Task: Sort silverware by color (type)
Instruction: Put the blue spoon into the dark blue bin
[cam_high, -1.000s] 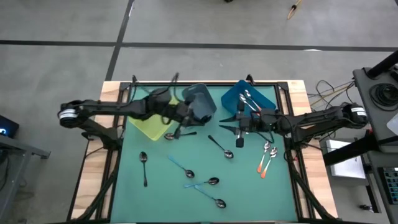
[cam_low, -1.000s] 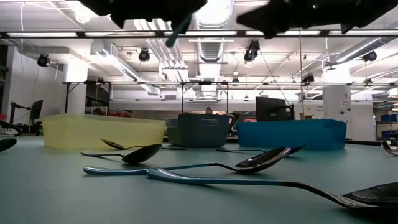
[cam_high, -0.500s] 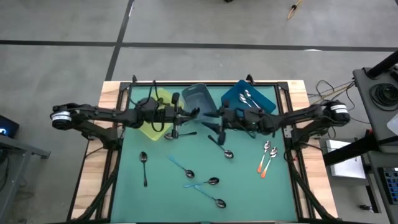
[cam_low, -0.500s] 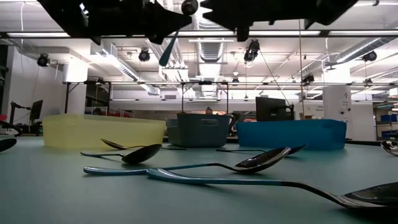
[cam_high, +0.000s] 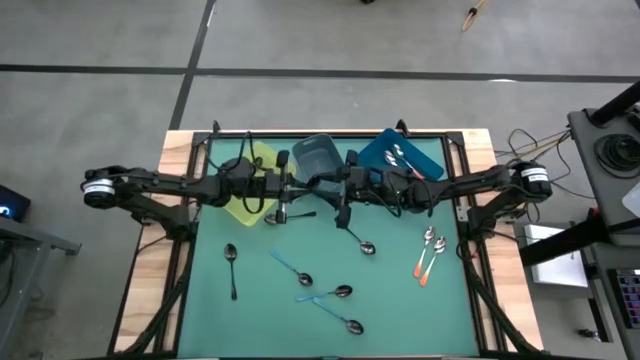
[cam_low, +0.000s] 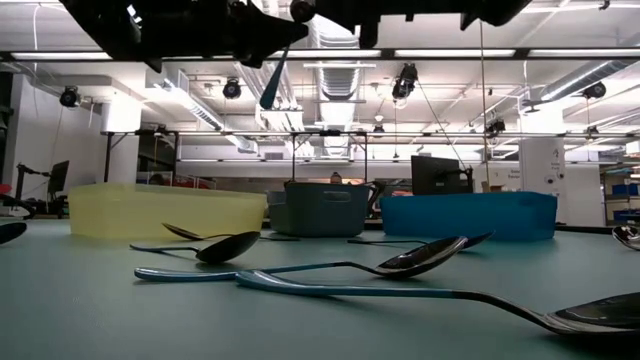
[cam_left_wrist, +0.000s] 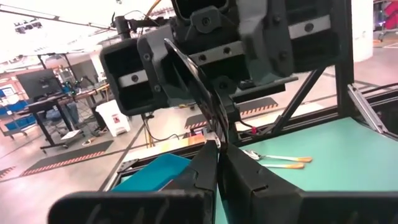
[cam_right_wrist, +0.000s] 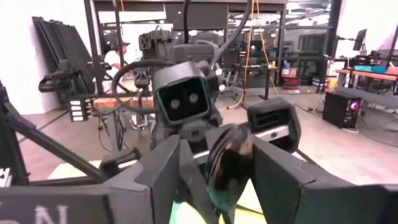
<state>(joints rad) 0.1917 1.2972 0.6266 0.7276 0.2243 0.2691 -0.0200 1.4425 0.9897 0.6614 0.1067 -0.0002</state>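
Overhead, both arms meet above the middle of the green worktop (cam_high: 260, 300), just in front of the grey-blue bin (cam_high: 318, 158). The left pincer (cam_high: 290, 190) is clamped on a spoon (cam_low: 273, 82) with a light blue handle, held in the air; the low view shows that handle hanging at a slant under the dark arms. The right pincer (cam_high: 338, 200) stands wide, its fingers (cam_right_wrist: 283, 168) on either side of the spoon's shiny bowl (cam_right_wrist: 227, 165), not closed on it.

On the worktop lie more spoons: one black-handled spoon (cam_high: 231, 262) near the left side, another (cam_high: 358, 238) near the middle, three blue-handled ones (cam_high: 325, 294) towards the front, and two with orange-red handles (cam_high: 428, 252) at the right. Several spoons (cam_high: 398, 158) already rest in the blue bin (cam_high: 428, 158). A yellow bin (cam_high: 240, 207) sits under the left arm.
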